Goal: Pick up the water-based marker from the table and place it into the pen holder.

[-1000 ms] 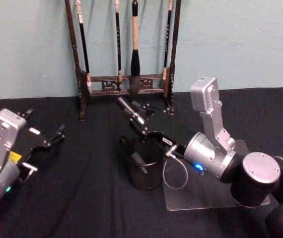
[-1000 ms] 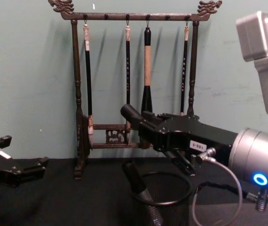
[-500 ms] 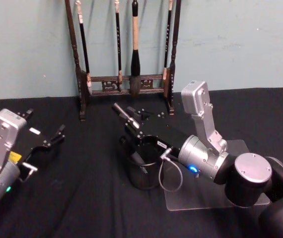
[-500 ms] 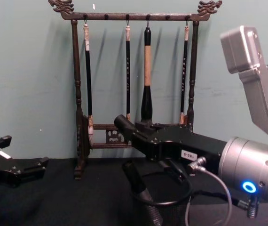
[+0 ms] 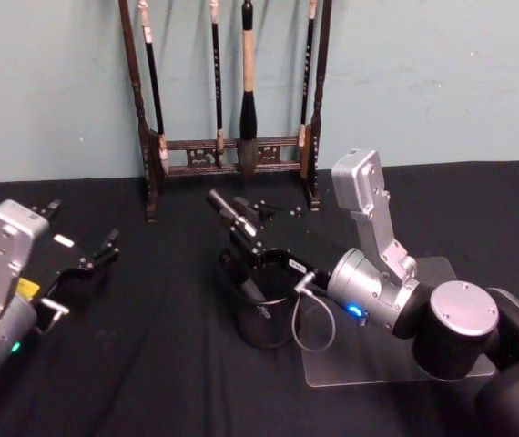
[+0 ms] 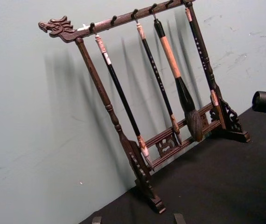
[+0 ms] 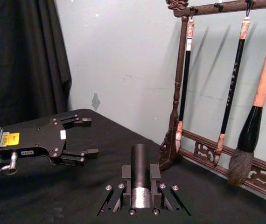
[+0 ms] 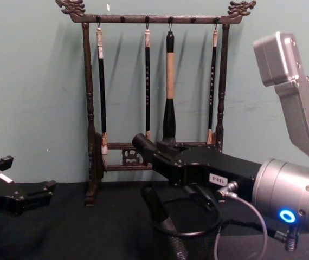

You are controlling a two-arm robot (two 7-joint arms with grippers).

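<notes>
While the right claw (image 5: 241, 228) is hovering over the pen holder (image 5: 264, 314), I'm reading this as the late stage of the job: the marker (image 7: 139, 179) is off the bench (image 5: 150, 364) and up in the air, clamped between the right claw's fingers. From the right wrist camera I'm seeing its dark barrel sitting squarely in the grip, pointing forward out of the claw. In the chest view the marker's blunt end (image 8: 141, 143) is sticking out toward the left, above the holder's rolled rim (image 8: 187, 234).

I'm noticing the marker is lying closer to level than upright, slanting over the cup's mouth, not nose-down into it. A dark pen (image 5: 246, 282) is already leaning inside the holder, its top poking over the near-left rim, so part of the opening is taken.

What I'm judging as done: pickup and carry. What I'm judging as left: letting go from here so the marker is dropping into the mesh cup, then pulling the arm clear. I can't tell from these pictures whether the marker's far end is over the opening or a shade past it.

My left claw (image 5: 91, 259) is sitting parked well off to the left on the black cloth, fingers spread apart and holding nothing. Behind everything, the brush rack (image 5: 228, 146) with its hanging brushes is standing against the wall, well apart from the work.
</notes>
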